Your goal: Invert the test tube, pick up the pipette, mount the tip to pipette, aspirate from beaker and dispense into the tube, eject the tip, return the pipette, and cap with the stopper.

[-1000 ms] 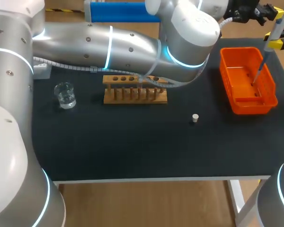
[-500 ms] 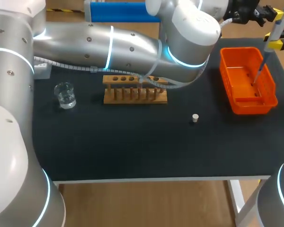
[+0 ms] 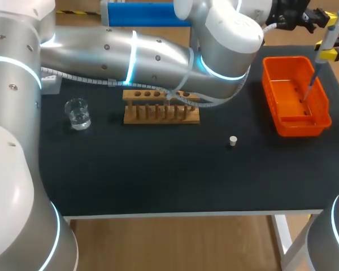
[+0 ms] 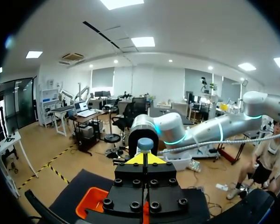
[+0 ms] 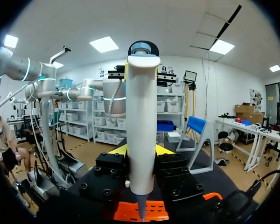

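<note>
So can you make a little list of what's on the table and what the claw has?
pipette: upright in the right claw, tip over the bin
bin: orange, at the table's right
rack: wooden, middle back
beaker: clear, left of the rack
stopper: lying alone, between rack and bin, nearer the front

rack rear behind arm, right end effector cropped

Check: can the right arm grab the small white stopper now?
Probably not yet: the white stopper lies unobstructed, but the right gripper is shut on the white pipette over the orange bin.
</note>
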Controlling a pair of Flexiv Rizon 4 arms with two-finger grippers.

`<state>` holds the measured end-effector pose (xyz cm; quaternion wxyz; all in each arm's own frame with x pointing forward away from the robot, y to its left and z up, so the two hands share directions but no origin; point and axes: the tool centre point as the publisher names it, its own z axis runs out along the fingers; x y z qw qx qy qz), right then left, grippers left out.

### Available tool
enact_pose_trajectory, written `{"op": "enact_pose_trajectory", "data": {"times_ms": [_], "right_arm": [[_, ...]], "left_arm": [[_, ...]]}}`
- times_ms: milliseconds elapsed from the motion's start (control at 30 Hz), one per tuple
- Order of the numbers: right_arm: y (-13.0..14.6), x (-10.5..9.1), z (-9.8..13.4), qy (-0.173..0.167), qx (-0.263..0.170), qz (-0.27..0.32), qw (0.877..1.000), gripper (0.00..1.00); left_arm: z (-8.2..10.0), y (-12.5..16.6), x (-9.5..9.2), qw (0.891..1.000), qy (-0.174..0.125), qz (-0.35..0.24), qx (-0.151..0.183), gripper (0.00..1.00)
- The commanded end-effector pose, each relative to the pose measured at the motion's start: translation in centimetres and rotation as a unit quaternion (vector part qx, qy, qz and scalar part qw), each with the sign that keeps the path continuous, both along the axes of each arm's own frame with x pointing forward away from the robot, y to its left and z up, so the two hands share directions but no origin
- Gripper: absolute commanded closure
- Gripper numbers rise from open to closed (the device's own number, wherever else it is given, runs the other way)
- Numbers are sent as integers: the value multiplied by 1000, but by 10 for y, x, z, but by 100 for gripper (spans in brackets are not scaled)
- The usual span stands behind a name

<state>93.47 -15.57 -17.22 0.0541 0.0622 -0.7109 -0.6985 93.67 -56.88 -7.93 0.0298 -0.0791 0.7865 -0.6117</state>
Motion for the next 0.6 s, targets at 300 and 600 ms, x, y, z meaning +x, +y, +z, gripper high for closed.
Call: {"op": "enact_pose_trajectory", "data": {"times_ms": [300, 600], "right_arm": [[-2, 4, 4, 0, 0, 5, 1000, 100], [-2, 4, 4, 0, 0, 5, 1000, 100]], "left_arm": [[-18, -5, 0, 999, -5, 4, -46, 100], [-24, -7, -1, 999, -2, 6, -44, 100]]}}
